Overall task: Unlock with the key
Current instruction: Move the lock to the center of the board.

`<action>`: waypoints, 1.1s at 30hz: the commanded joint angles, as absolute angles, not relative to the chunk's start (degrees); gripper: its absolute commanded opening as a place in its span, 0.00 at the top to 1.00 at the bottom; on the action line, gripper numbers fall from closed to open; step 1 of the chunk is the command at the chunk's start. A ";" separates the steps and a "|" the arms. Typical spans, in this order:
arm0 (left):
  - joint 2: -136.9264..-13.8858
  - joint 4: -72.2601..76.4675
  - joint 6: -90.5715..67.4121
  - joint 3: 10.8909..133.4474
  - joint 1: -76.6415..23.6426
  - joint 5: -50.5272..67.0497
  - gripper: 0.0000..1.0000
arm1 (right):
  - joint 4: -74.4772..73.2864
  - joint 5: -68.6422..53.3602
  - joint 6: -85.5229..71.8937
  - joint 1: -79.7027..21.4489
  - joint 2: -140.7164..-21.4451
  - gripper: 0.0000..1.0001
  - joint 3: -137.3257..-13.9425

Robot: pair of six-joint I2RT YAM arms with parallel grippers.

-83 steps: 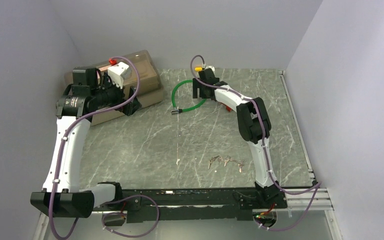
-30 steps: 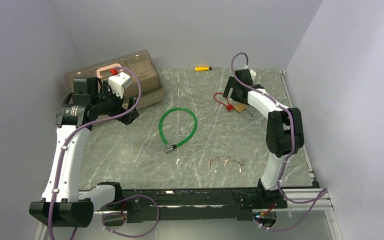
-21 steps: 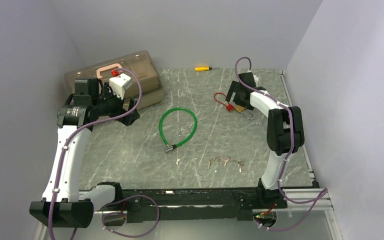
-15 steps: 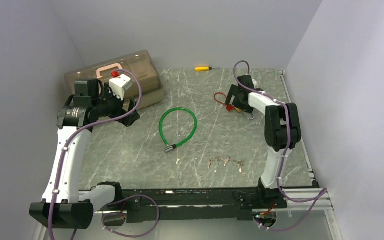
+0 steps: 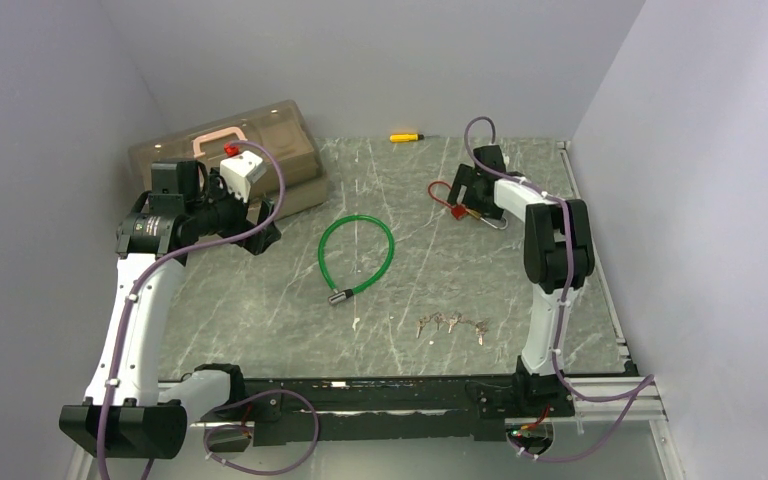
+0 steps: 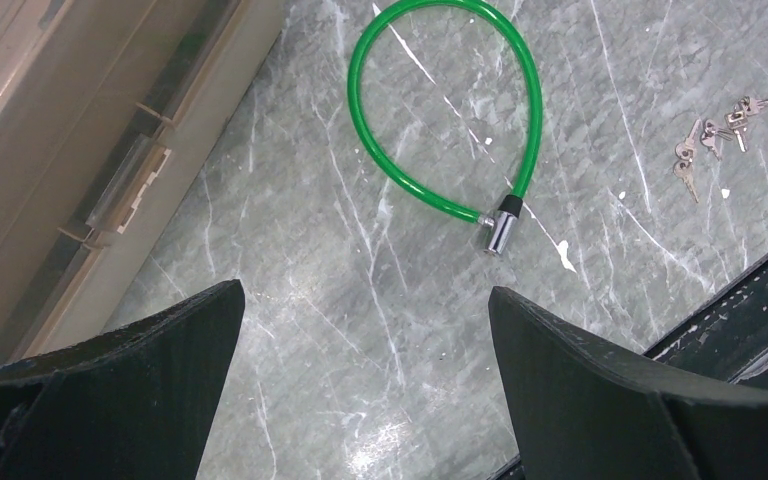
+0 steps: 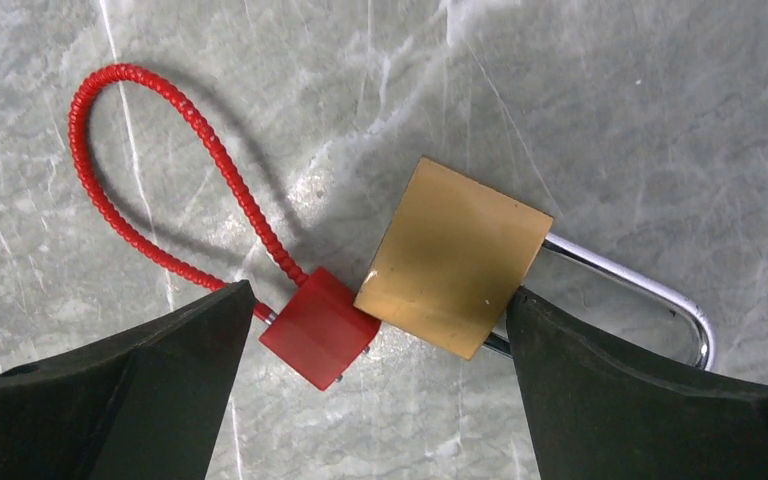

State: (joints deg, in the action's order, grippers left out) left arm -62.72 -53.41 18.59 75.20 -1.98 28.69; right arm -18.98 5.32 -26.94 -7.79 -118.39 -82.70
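Right jaws hang wide apart over the padlock [image 7: 450, 270] near the tabletop's [image 5: 260, 290] far right corner, keys [image 5: 450, 323] by the near edge, so I'd centre on brass and dodge the touching red lock [image 7: 320, 328].

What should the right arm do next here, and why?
Probably lower a little and close on the brass padlock. The right gripper hangs open directly over it, with its fingers on either side of the body. The red cable lock lies right beside the padlock's corner, so the grip needs care. The keys lie well apart, untouched.
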 commanded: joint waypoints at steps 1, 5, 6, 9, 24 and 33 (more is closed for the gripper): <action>-62.21 -52.30 19.19 75.41 -2.25 30.24 0.01 | -17.80 2.99 -26.22 -7.56 -121.45 0.00 -85.44; -62.52 -52.20 18.86 75.51 -2.28 30.58 0.01 | -18.64 3.62 -25.80 -8.27 -122.87 0.00 -86.95; -62.58 -52.14 18.81 75.43 -2.36 30.61 0.01 | -18.83 3.87 -25.57 -8.48 -123.26 0.00 -87.51; -62.62 -51.99 18.59 75.33 -2.45 30.44 0.01 | -20.34 5.28 -25.03 -9.61 -124.60 0.00 -88.86; -62.56 -53.68 19.66 75.89 -2.57 29.55 0.01 | -20.57 12.83 -24.38 -22.71 -122.60 0.34 -81.52; -61.44 -54.22 20.20 74.64 -2.62 29.26 0.01 | -19.64 11.64 -25.39 -34.23 -116.56 0.34 -74.28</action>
